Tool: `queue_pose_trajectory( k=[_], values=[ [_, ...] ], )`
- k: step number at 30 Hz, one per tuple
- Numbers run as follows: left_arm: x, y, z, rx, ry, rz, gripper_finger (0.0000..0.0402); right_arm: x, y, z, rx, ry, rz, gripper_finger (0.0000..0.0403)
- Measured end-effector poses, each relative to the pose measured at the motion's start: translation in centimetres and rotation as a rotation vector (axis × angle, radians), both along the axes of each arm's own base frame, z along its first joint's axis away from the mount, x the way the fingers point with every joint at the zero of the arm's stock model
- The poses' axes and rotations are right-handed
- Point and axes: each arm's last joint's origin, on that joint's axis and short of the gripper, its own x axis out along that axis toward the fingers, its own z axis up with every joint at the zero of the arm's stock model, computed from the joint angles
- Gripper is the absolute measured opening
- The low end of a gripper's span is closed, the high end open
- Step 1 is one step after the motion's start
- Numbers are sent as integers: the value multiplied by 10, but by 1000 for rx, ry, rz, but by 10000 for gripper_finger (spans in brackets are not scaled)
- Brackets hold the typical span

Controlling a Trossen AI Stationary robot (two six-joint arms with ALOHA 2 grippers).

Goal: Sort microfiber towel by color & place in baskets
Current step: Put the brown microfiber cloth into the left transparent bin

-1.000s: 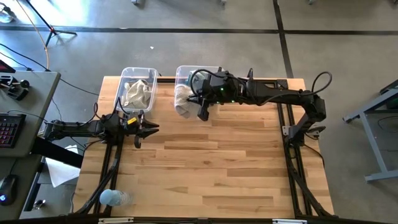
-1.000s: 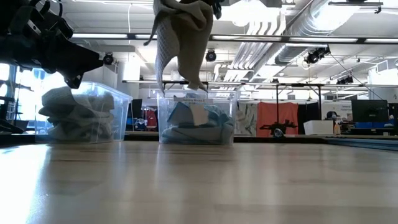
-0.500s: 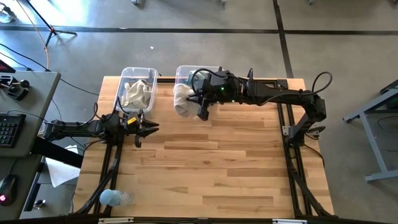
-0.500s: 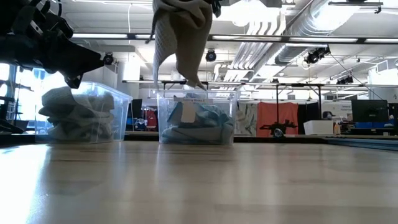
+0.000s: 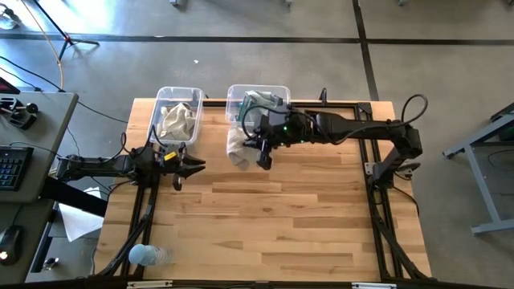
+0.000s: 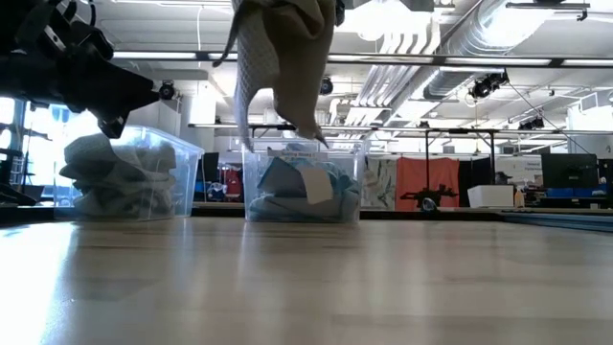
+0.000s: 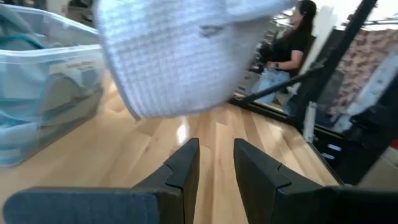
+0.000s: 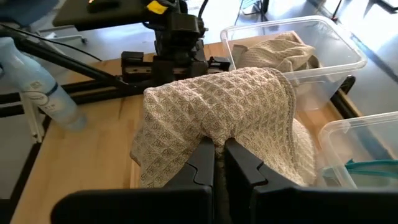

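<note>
Hanging from the right gripper (image 5: 259, 143), a beige-grey towel (image 5: 236, 145) drapes above the table (image 5: 305, 217), just near of the right basket (image 5: 277, 92). The gripper's fingers are pressed together, pinching the waffle-weave cloth at its top fold. In the low view the towel (image 6: 278, 62) dangles clear of the tabletop in front of that basket (image 6: 303, 182), which holds pale teal-blue towels (image 6: 297, 192). The left basket (image 5: 178, 95), at the far left of the table, contains beige-grey towels (image 5: 176, 120). The left gripper (image 5: 186, 170) hovers near of the left basket, fingers partly spread and gripping nothing. A plastic bottle (image 5: 147, 255) stands at the near left corner. A person (image 7: 289, 50) stands in the room beyond the table.
</note>
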Motion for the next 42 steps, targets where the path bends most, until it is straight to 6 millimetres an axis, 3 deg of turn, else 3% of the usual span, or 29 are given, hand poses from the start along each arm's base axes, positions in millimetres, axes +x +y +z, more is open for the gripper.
queue_pose_trajectory(
  k=[4,11,22,28,35,42],
  values=[
    [0,1,2,9,-19,26,85,0,13,0,-23,1,-9,4],
    [-1,0,23,71,-222,5,93,-1,27,-2,-45,21,-40,5],
    [3,0,72,177,-236,-2,177,2,33,-9,-36,52,-50,5],
    [29,0,98,247,-139,-7,207,7,33,-15,-37,65,-49,5],
    [73,0,135,356,-61,-32,211,14,33,-25,-45,87,-43,5],
    [117,-1,141,409,71,-98,211,16,36,-23,-90,63,-7,5]
  ],
)
